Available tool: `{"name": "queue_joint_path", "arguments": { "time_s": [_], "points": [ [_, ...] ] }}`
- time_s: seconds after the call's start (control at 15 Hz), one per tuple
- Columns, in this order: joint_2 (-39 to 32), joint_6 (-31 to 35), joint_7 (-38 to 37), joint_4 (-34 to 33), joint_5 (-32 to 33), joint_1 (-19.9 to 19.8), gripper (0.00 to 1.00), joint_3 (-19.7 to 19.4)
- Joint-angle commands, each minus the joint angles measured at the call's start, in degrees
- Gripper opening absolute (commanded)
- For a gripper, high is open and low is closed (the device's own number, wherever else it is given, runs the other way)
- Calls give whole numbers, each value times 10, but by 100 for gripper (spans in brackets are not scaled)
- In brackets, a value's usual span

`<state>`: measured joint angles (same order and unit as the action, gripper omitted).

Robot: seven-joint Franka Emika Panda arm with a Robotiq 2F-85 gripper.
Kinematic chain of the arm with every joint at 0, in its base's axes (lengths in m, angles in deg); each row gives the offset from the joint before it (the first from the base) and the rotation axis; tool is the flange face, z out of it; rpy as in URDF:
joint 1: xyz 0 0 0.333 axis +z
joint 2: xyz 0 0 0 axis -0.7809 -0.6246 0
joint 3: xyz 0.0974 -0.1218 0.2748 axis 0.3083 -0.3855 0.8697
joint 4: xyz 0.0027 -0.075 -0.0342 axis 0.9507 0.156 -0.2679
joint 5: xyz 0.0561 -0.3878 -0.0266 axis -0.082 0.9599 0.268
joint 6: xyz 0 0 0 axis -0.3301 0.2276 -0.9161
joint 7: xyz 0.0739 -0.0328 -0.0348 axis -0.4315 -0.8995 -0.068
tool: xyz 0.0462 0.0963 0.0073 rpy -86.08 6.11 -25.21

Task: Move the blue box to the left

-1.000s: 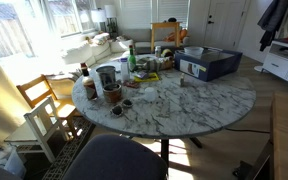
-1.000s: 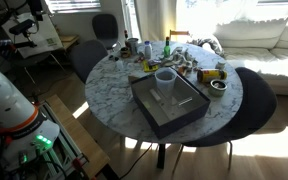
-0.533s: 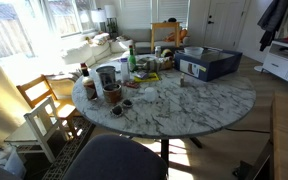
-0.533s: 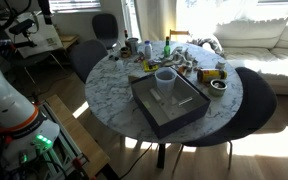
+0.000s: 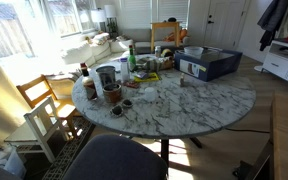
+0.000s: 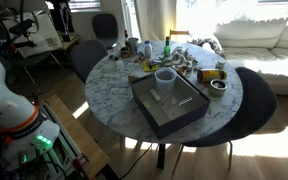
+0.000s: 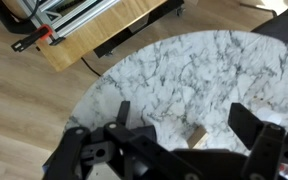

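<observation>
Changed: the robot arm (image 6: 4,88) at the frame's left edge has shifted a little. The blue box (image 5: 209,64) hasn't budged (so the move hasn't really started).
Box spot: upper right of the marble table (image 7: 219,65) in an exterior view.
Gripper (image 7: 180,112): fingers spread wide, empty, hovering over bare marble.

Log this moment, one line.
gripper: open, empty, above table | blue box: on table, not gripped
</observation>
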<state>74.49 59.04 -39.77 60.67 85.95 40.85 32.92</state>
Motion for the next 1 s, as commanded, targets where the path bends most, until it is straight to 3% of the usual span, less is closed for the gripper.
{"name": "queue_joint_path", "arguments": {
  "time_s": [0.0, 0.53, 0.6, 0.67, 0.93],
  "points": [
    [23, 81, -28, 58, 45, -61, 100, -20],
    [-7, 283, -144, 169, 87, -186, 100, -39],
    [-17, 296, -167, 171, 81, -195, 100, -37],
    [-4, 261, -125, 151, 75, -172, 100, -43],
    [-16, 282, -152, 162, 77, -186, 100, -44]
  ]
}}
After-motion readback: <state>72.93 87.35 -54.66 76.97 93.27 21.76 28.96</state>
